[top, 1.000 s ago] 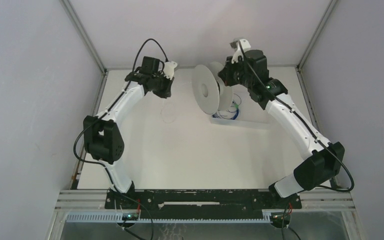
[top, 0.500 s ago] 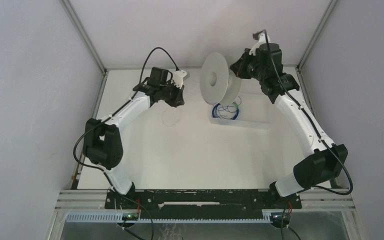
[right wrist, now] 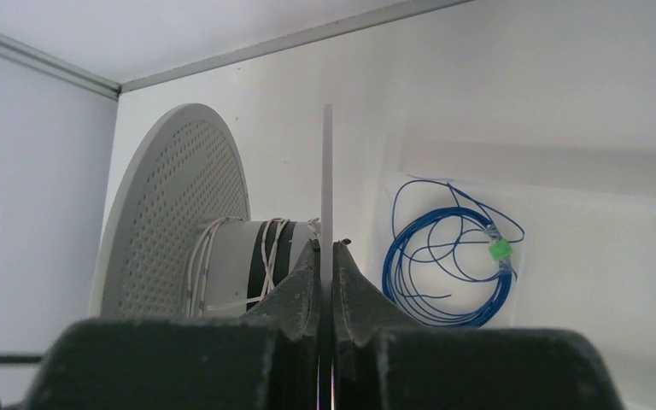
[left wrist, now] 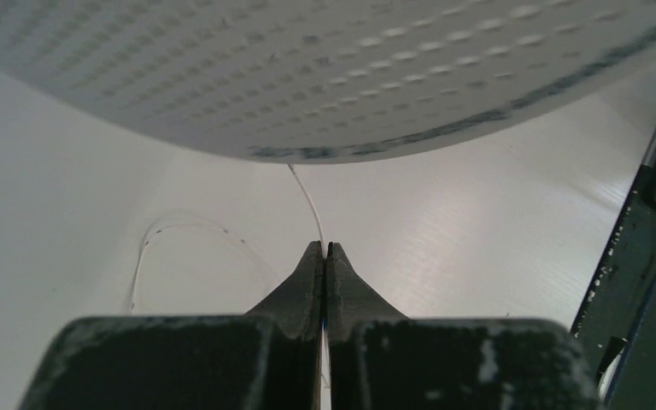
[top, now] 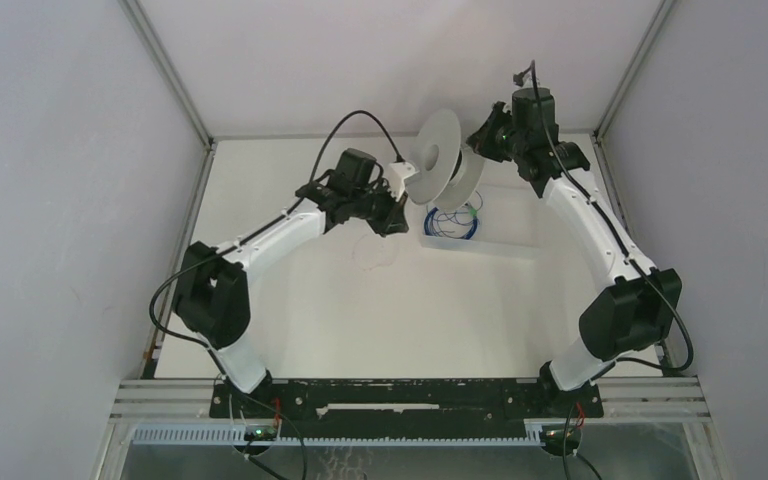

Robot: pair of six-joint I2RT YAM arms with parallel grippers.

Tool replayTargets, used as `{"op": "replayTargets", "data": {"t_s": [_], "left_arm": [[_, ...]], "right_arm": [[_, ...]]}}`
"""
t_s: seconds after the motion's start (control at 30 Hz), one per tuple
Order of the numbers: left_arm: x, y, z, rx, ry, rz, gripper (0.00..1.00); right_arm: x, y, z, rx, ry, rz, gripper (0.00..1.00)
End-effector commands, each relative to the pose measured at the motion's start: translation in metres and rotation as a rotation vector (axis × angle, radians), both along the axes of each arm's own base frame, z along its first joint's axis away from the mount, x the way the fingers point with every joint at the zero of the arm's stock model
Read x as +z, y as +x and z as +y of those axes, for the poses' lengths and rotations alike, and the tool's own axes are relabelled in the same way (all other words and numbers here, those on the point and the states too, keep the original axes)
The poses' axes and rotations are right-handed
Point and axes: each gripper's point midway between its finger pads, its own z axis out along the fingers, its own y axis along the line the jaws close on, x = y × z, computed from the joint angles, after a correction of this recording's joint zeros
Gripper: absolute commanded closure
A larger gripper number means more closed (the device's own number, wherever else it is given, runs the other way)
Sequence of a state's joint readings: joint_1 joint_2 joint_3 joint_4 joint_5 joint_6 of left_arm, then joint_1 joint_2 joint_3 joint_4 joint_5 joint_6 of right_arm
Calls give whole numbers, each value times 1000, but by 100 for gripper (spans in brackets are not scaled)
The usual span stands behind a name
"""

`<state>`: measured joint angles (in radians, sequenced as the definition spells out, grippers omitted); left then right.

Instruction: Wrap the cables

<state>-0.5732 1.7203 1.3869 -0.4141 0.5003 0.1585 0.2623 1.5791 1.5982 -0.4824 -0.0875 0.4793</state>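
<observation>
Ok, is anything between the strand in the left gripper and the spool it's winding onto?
Nothing visible. The strand runs free from the shut left gripper up to the rim of the spool. The blue cable coil lies off to the side, clear of that path.

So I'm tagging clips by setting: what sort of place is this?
Probably a robotics lab test cell: a white table walled by plain grey panels on an aluminium frame, with a perforated spool clamped in the right gripper.

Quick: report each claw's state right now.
Left claw: shut on the cable.
Right claw: shut on the spool, at its flange edge.
</observation>
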Motion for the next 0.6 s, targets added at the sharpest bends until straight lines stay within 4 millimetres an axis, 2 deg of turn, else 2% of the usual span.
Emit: {"op": "replayTargets", "data": {"t_s": [0.0, 0.2, 0.37, 0.57], "left_arm": [[41, -15, -27, -90, -87, -61, 99], [59, -41, -46, -172, -131, -25, 100], [72, -65, -51, -242, -138, -24, 100], [92, -71, -51, -243, -151, -28, 97]], "right_arm": [[48, 13, -4, -71, 48, -127, 100], [39, 14, -12, -119, -26, -136, 100], [38, 17, -19, -161, -97, -157, 100], [33, 17, -14, -161, -181, -189, 100]]}}
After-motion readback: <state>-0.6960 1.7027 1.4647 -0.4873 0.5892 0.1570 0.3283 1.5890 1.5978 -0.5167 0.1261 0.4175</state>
